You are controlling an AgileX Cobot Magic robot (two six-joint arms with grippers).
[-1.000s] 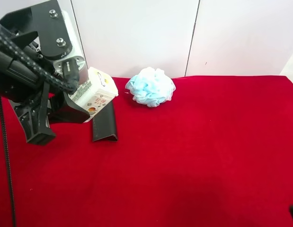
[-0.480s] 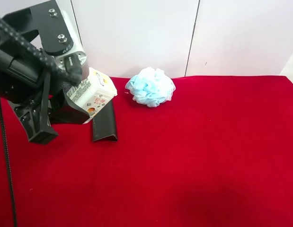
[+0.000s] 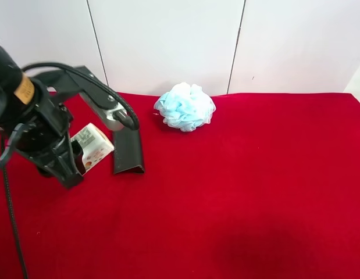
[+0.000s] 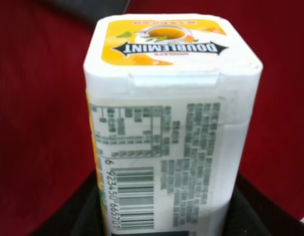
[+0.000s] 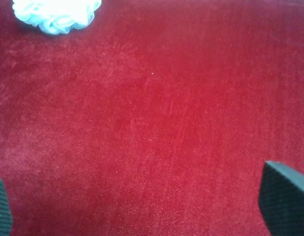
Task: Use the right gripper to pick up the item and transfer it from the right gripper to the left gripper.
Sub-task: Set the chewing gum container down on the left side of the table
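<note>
The item, a white carton with green print and an orange-yellow lid [image 3: 92, 148], is held in my left gripper [image 3: 81, 158] on the arm at the exterior high view's left, well above the red cloth and just left of the wallet. In the left wrist view the carton [image 4: 171, 123] fills the frame, and a black finger [image 4: 80, 214] shows at each side of its lower end. My right gripper [image 5: 142, 204] is open and empty above bare red cloth, with only its two black fingertips [image 5: 284, 196] showing. It does not show in the exterior high view.
A dark green folded wallet [image 3: 128, 152] lies on the red cloth [image 3: 238, 192] right of the carton. A pale blue mesh pouf [image 3: 185, 106] sits near the back wall and also shows in the right wrist view [image 5: 56, 12]. White wall panels stand behind.
The left arm has swung down and turned, and the carton in it has dropped from beside the wall to a lower place still well above the cloth, left of the wallet. The wallet and pouf have not moved.
</note>
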